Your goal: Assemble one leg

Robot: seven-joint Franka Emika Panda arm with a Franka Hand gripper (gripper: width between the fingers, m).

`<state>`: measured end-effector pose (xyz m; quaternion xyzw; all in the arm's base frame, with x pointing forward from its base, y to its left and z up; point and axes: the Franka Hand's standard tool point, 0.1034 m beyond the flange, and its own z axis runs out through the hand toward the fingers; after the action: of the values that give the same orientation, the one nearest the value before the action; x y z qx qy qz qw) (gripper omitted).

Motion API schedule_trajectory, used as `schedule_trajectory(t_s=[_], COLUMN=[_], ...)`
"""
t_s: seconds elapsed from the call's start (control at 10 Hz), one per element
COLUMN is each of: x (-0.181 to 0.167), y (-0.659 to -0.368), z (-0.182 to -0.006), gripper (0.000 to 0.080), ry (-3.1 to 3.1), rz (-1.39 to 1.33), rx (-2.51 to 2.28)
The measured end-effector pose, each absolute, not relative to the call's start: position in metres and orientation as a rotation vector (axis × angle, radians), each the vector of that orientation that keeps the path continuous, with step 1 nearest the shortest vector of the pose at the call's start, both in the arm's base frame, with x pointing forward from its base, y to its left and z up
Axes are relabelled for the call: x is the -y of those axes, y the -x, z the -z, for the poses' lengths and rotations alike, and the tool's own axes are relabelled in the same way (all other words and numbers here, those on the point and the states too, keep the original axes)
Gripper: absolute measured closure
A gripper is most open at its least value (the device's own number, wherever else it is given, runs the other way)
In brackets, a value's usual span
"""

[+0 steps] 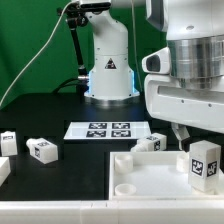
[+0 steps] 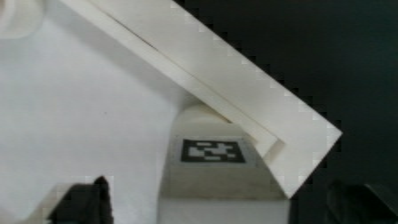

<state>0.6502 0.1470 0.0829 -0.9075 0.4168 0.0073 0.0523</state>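
A leg (image 1: 204,160), a small white block with a black-and-white tag, stands upright in the near right corner of the large white tray-like panel (image 1: 140,178). My gripper (image 1: 190,135) hangs just above and behind it. In the wrist view the leg (image 2: 217,152) shows its tag beside the panel's raised rim (image 2: 214,70). Its grey body runs down between my dark fingertips (image 2: 82,200). The gripper (image 2: 203,188) is open, with a gap showing between one finger and the leg. Three more legs lie on the table (image 1: 42,150), (image 1: 8,141), (image 1: 150,143).
The marker board (image 1: 110,129) lies on the black table in front of the robot base (image 1: 108,70). A white part (image 1: 3,171) shows at the exterior view's left edge. A green backdrop stands behind.
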Motion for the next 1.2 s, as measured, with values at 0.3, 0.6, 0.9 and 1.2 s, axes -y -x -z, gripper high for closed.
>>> schedule_trajectory(t_s=[0.3, 0.6, 0.9, 1.2], x=[-0.1487, -0.1477, -0.1488, -0.1459], y=[-0.6512, -0.6514, -0.6556, -0.6556], z=[-0.0838, -0.0837, -0.0878, -0.0860], gripper=[0.0156, 0.0150, 0.0150, 0.0150], ry=[2.929, 3.029, 3.111, 3.095], rz=[0.021, 0.041, 0.081, 0.081], rx=[-0.890, -0.537, 0.011, 0.380])
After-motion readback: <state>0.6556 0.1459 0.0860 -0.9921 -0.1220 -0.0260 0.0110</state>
